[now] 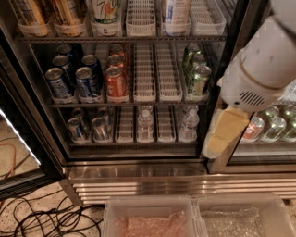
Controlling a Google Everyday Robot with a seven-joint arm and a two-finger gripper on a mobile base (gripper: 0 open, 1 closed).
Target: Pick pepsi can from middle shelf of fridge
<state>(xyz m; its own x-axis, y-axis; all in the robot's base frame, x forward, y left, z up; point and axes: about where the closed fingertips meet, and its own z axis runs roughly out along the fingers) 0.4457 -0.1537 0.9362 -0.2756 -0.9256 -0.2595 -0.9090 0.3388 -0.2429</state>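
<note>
The fridge (157, 178) stands open in front of me. Its middle shelf (148, 100) has white slotted lanes. Several dark-blue pepsi cans stand in the two left lanes; the front ones are the left can (58, 84) and the one beside it (88, 82). Orange-red cans (115, 82) fill the lane to their right, and green cans (199, 77) stand at the far right. My gripper (226, 132), cream-yellow under a white arm (261, 65), hangs at the right, in front of the fridge's right door frame, well away from the pepsi cans and holding nothing that I can see.
Tall bottles (106, 13) stand on the level above. Small cans (99, 128) and water bottles (144, 122) stand on the level below. The glass door (21, 139) swings open at left. Black cables (46, 217) lie on the floor. Two clear plastic bins (150, 217) sit at the bottom.
</note>
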